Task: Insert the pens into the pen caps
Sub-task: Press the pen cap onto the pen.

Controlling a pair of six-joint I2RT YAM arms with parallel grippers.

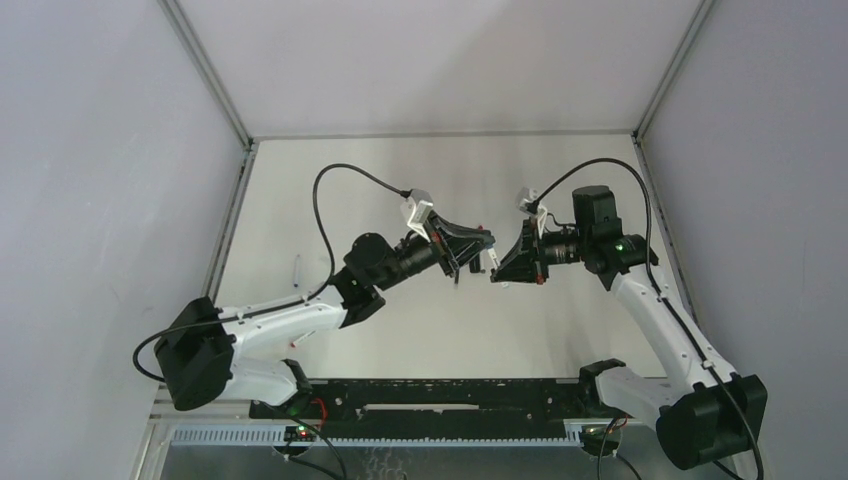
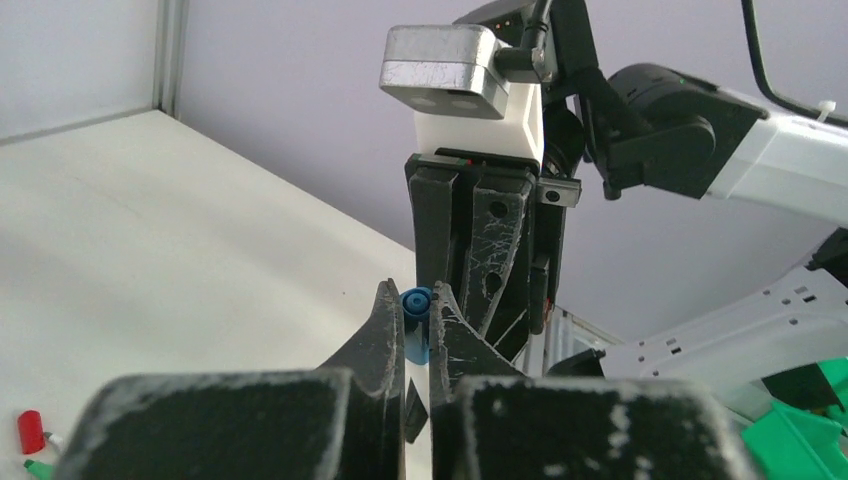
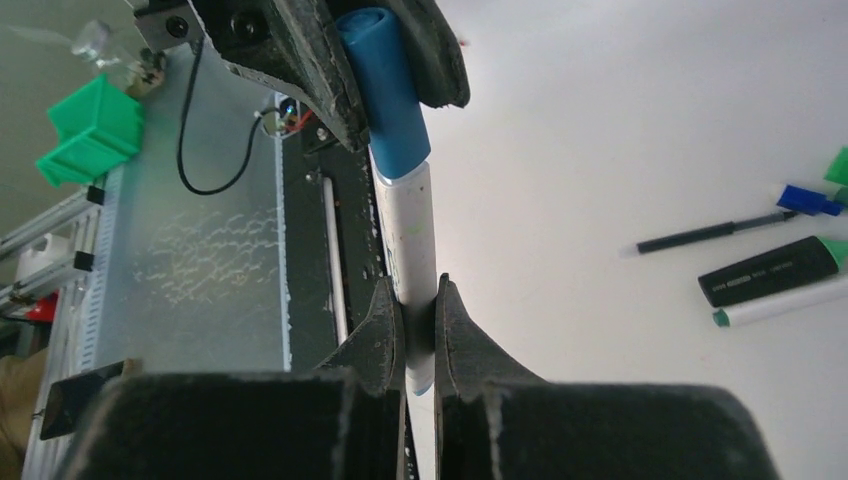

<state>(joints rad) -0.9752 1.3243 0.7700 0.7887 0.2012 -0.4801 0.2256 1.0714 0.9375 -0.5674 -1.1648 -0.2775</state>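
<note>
Both grippers meet above the middle of the table. My left gripper [image 1: 487, 245] [image 2: 417, 290] is shut on a blue pen cap [image 2: 415, 335] [image 3: 385, 90]. My right gripper [image 1: 497, 272] [image 3: 412, 290] is shut on the white barrel of a pen [image 3: 405, 230]. In the right wrist view the cap sits on the pen's far end, in line with the barrel, with the left gripper's fingers [image 3: 290, 60] clamped on either side of it. In the top view the pen [image 1: 492, 262] spans the small gap between the two grippers.
On the table in the right wrist view lie a slim black pen [image 3: 700, 235] by a dark blue cap [image 3: 810, 200], a black-barrelled marker [image 3: 770, 270], a white marker [image 3: 790, 302] and a green cap [image 3: 838, 165]. A red cap [image 2: 30, 428] lies near the left. Another pen [image 1: 297, 270] lies at the table's left.
</note>
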